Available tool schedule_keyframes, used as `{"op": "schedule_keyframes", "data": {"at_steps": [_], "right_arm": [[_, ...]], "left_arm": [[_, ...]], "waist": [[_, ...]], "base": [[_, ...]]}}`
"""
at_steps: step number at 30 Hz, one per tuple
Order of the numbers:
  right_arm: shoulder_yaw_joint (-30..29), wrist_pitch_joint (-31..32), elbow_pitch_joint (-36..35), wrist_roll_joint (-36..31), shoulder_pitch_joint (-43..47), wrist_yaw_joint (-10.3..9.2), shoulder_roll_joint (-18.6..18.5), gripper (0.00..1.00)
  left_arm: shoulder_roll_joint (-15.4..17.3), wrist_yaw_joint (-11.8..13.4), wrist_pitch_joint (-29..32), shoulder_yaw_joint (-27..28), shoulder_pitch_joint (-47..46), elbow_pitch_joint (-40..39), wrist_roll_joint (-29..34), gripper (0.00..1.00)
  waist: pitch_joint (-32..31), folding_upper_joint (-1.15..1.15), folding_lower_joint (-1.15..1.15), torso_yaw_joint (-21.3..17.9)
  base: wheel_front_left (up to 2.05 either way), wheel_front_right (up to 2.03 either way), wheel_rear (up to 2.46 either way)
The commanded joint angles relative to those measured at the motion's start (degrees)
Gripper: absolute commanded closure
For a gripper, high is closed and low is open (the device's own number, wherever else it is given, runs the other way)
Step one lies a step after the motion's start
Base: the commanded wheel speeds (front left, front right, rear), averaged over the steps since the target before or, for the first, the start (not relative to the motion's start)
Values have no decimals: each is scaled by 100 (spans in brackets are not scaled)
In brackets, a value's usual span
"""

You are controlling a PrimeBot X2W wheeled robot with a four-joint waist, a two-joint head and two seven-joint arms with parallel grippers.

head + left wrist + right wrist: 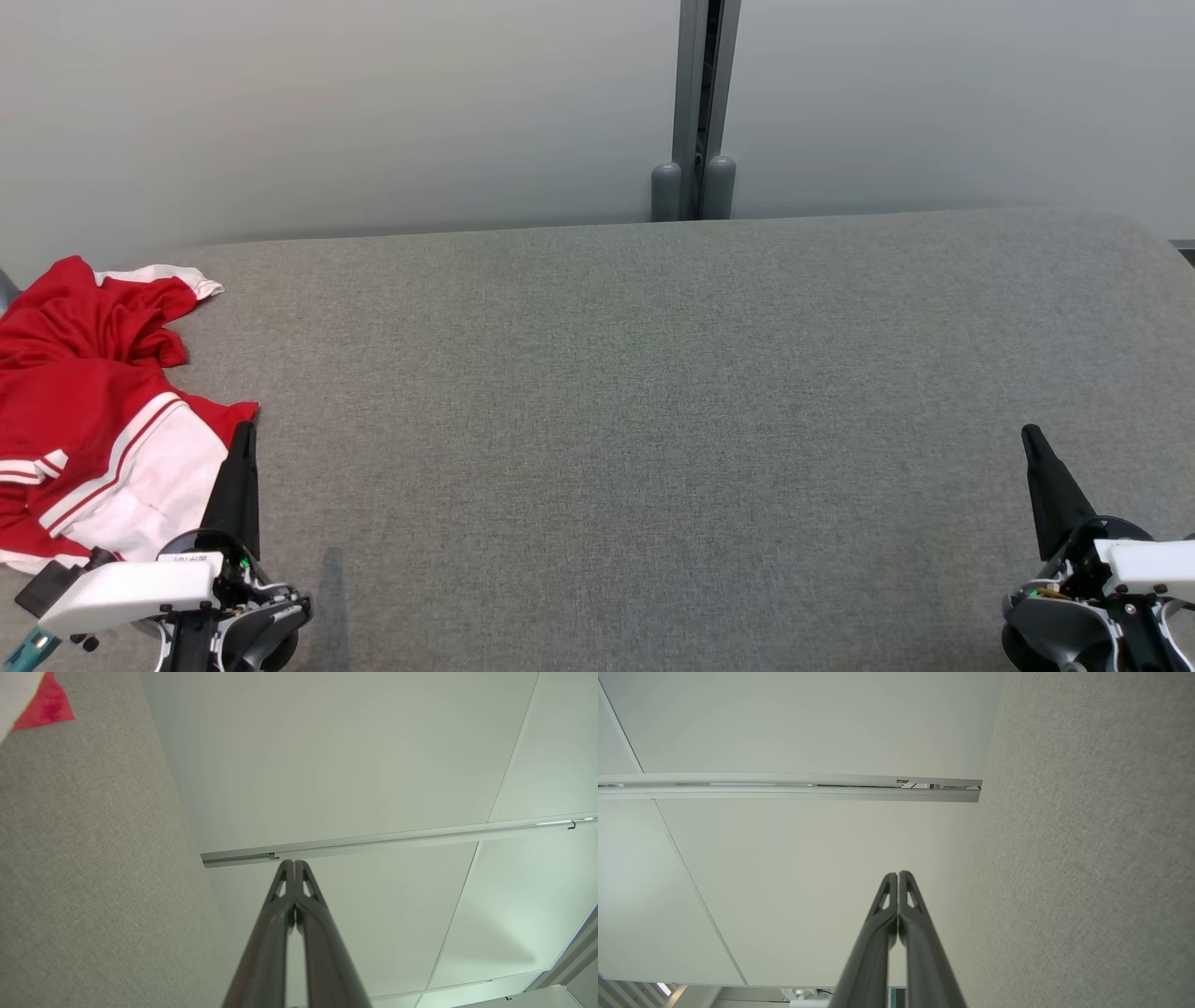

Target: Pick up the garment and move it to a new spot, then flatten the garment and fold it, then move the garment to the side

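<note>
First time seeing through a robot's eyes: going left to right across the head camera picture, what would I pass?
Red-and-white garment → left gripper, jaws shut → grey wall post → right gripper, jaws shut.

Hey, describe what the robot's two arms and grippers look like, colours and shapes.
Left gripper and right gripper each have two long dark fingers tapering to a point, with triangular cut-outs near the tips. Each sits on a rounded grey-and-black base beside a white boxy housing with dark screws. The left housing carries a small label, too small to read.
</note>
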Motion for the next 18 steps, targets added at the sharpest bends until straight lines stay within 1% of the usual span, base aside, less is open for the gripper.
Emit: {"op": "schedule_keyframes", "data": {"at_steps": [1,2,6,18], "right_arm": [[2,12,-10,-16,-53,2,-24,100],[1,0,2,0,0,0,1,0],[26,-14,142,2,140,-8,77,0],[325,-364,-92,13,-14,-6,59,0]], "left_arm": [[15,-13,15,17,-75,-14,-8,100],[0,0,-1,0,0,2,0,0],[-54,1,-24,-24,169,153,5,0],[-40,0,-371,-122,138,-69,214,0]], "waist": [[0,0,0,0],[0,0,0,0],[2,0,0,1],[12,0,0,5]], "base": [[0,0,0],[0,0,0],[0,0,0],[0,0,0]]}}
